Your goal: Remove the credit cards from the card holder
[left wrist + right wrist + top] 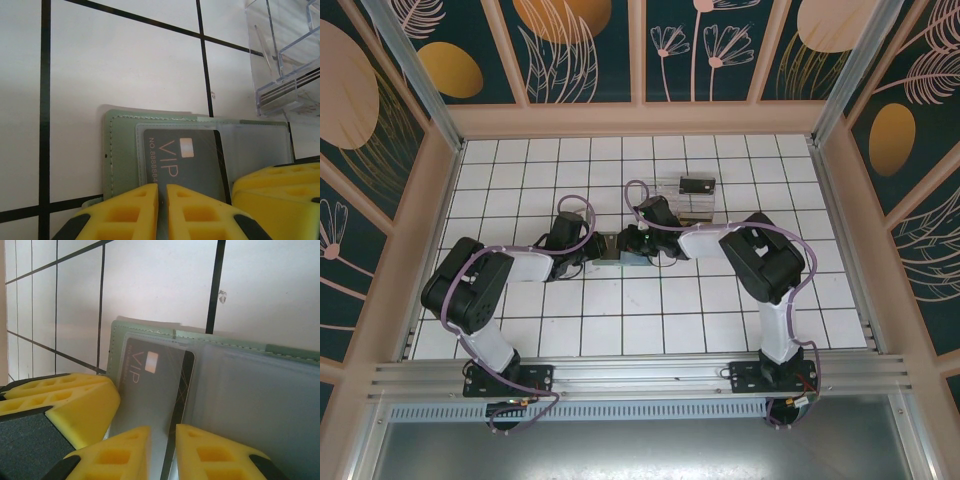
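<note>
The thin grey-green bifold card holder (610, 246) lies open and flat near the middle of the white tiled surface (520, 170), pocket side up. In my left wrist view its long axis runs 9 to 3. Behind the clear window of its left half sits a dark grey card marked VIP (182, 160). The card's long axis runs 12 to 6 with the chip end at 12, and my fingers hide its lower end.

Seen from above, my left tool (592, 248) sits at the holder's 9 o'clock and my right tool (630, 243) at its 3. Both touch it and cover much of it. The left tool's yellow jaws are all but together, with a hairline slit between them, resting on the holder's near edge. I cannot tell whether anything is pinched in the slit. The right tool's jaws stand a narrow gap apart, and the card's long edge runs into that gap. I cannot tell whether they grip it.

At 1 o'clock from the holder, near but apart, stands a clear plastic rectangular tray (682, 205) with a small black box (697, 185) in its far end.
</note>
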`<action>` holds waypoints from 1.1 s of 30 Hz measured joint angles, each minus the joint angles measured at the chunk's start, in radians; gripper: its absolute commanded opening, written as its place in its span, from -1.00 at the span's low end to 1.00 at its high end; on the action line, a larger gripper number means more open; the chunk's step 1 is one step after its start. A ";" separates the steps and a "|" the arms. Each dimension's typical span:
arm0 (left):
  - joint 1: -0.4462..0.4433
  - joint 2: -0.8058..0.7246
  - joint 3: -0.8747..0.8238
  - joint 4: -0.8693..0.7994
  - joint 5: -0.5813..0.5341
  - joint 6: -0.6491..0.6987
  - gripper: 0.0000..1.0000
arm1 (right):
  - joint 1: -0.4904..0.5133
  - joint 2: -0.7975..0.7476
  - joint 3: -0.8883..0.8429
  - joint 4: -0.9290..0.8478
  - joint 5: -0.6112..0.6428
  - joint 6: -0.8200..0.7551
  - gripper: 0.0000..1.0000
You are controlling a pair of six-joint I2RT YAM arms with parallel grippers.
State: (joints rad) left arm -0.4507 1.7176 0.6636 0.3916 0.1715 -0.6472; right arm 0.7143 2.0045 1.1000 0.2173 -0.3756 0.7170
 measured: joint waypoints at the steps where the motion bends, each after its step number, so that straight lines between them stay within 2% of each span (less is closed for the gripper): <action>1: 0.000 0.000 0.000 0.000 0.000 0.000 -0.69 | 0.000 0.000 0.000 0.000 0.000 0.001 -0.55; 18: 0.000 0.000 -0.005 0.009 0.000 0.000 -0.70 | -0.002 0.008 0.005 0.000 -0.019 0.053 -0.63; 33: 0.001 0.000 -0.006 0.009 0.000 0.000 -0.70 | -0.001 0.009 0.018 -0.035 -0.015 0.060 -0.53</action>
State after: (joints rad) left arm -0.4496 1.7176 0.6579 0.4007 0.1715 -0.6472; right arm 0.7136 2.0132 1.1179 0.1825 -0.3904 0.7765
